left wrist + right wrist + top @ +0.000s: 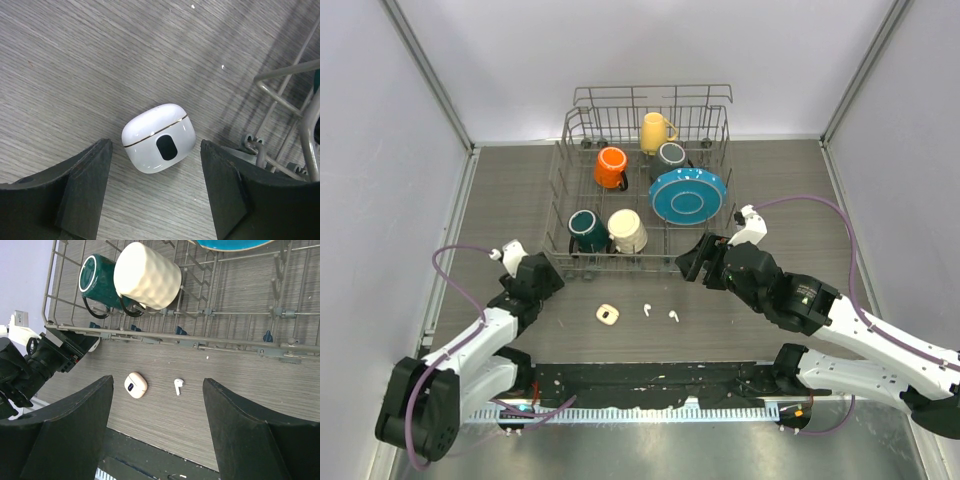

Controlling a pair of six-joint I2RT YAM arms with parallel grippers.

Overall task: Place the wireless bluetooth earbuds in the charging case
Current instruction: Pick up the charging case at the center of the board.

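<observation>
Two small white earbuds (pixel 647 310) (pixel 673 316) lie on the wooden table in front of the rack; one earbud (pixel 178 385) shows in the right wrist view. A cream charging case (pixel 607 314) (pixel 135 385) lies shut to their left. A second, white case (pixel 158 138) lies shut on the table between my left gripper's (pixel 154 146) fingers, which stand open on either side without touching it. In the top view my left gripper (pixel 552 278) hides that case. My right gripper (pixel 692 262) (pixel 157 382) hangs open and empty above the table, near the rack's front edge.
A wire dish rack (pixel 558 215) stands behind the earbuds with orange (pixel 611 166), yellow (pixel 654 131), grey (pixel 671 155), teal (pixel 586 230) and cream (pixel 627 231) mugs and a blue plate (pixel 687 194). Its front rail (pixel 280 100) is close to the right of my left gripper.
</observation>
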